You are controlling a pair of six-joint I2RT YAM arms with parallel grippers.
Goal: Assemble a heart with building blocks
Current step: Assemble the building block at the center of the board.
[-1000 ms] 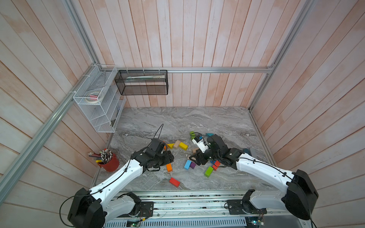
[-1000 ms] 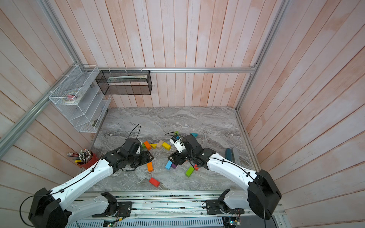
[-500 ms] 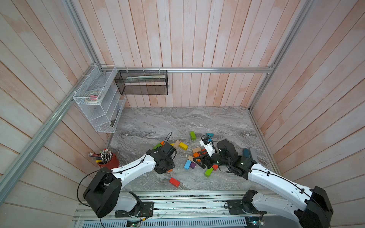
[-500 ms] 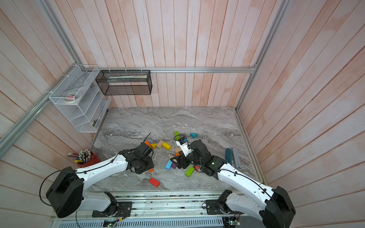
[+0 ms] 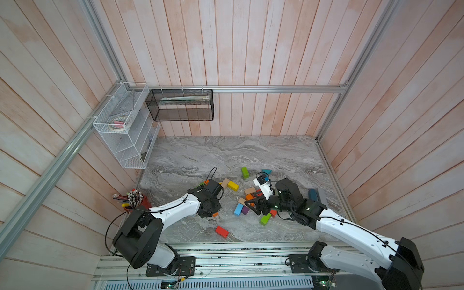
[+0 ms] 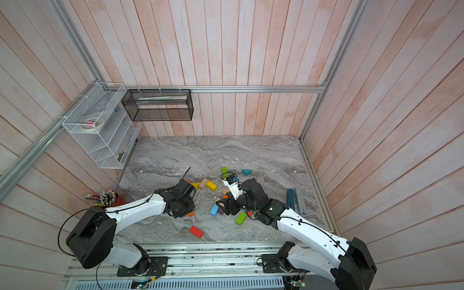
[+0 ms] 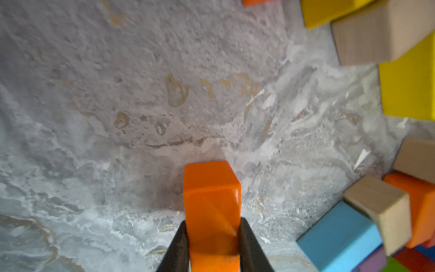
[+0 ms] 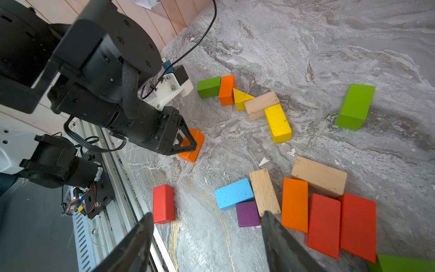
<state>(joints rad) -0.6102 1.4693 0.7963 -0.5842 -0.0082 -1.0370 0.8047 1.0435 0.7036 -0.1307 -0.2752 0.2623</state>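
Building blocks [image 5: 233, 185] lie scattered on the near half of the grey marble table [image 5: 226, 153], most in a loose cluster between the two arms. One orange block [image 7: 211, 202] is clamped between the jaws of the left gripper [image 7: 213, 223], down at the table top and at the left edge of the cluster; I cannot tell whether it touches the marble. The right gripper [image 8: 207, 214] hangs with its jaws wide apart and nothing between them, just beside a light blue block [image 8: 233, 193], a purple cube [image 8: 247, 213] and a tan block [image 8: 264, 192] that lie touching.

A red cup [image 5: 147, 201] stands at the table's left edge, packed with pencils [image 5: 133, 197]. A white wire rack [image 5: 133, 150] hangs on the left wall with a roll of tape [image 5: 118, 124] on its top shelf. A black mesh basket [image 5: 180, 114] hangs on the back wall and holds something long and pale, too small to name.

Pale wooden planks [image 5: 238, 50] wall in three sides, and a metal rail [image 5: 238, 248] runs along the front. Open marble stretches from the blocks to the back wall. A green block [image 5: 245, 172] and a teal wedge [image 5: 266, 171] lie farthest back. A red block [image 5: 222, 231] lies alone near the front edge. Along the right edge a dark blue bar [image 5: 312, 194] and a grey bar [image 5: 322, 197] lie side by side
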